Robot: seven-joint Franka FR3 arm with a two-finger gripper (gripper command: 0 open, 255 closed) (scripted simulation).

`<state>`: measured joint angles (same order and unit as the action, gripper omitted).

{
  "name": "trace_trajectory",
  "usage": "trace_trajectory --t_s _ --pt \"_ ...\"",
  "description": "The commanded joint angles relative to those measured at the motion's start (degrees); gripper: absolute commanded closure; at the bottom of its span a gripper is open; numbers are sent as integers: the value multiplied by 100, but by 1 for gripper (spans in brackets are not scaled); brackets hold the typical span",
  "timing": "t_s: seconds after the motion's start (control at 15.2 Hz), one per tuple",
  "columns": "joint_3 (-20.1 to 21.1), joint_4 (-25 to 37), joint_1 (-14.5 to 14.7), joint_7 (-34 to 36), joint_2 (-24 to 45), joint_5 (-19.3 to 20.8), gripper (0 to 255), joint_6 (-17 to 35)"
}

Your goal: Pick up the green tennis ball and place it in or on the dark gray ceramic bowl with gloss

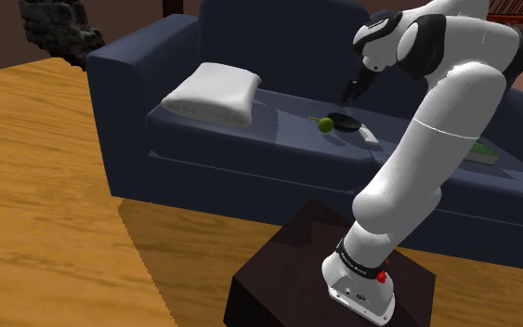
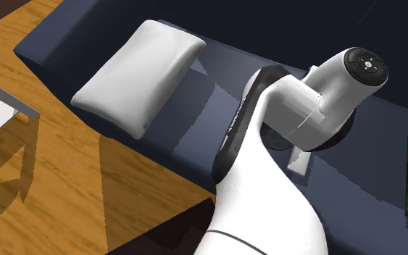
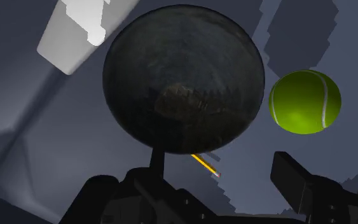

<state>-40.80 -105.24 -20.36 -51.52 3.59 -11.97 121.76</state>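
A dark blue sofa (image 1: 203,149) stood on a wooden floor (image 1: 55,186), seen from the shoulder view. A white Franka arm (image 1: 436,139) rose from a dark box stand (image 1: 296,279) at 5 o'clock in that view and reached toward 11 o'clock, over the seat.

On the seat cushion lay the green tennis ball (image 1: 325,124), just beside a glossy dark bowl (image 1: 345,121), at the bowl's 9 o'clock. The black gripper (image 1: 352,91) hung in the air at the bowl's 12 o'clock, apart from both. A white pillow (image 1: 211,93) rested on the seat well off at the ball's 10 o'clock. A small white block (image 1: 369,135) lay near the bowl at its 4 o'clock, and a green book (image 1: 480,151) lay farther along the seat at 3 o'clock.

In the wrist view, the fingers (image 3: 292,178) stood wide apart and clasped nothing. The round, shiny bowl lay ahead of them. The ball, bright yellow-green with a pale seam, sat beside the bowl with a narrow gap between them, on the side of the broader finger. A thin yellow pencil (image 3: 204,163) poked out from under the bowl's rim toward the gripper.

In the second exterior view, the arm's elbow covered the middle of the seat, with the pillow at 10 o'clock from it and the book at 3 o'clock.
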Motion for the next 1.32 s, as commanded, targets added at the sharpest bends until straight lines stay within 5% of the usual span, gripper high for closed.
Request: trace_trajectory --t_s 0.0,0.53,1.25 --pt "53 142 -42 -598 263 -392 0 -277" --pt "486 337 -176 -2416 837 -1153 0 -1400" --pt "572 -45 -119 -2524 990 -1320 0 -899"
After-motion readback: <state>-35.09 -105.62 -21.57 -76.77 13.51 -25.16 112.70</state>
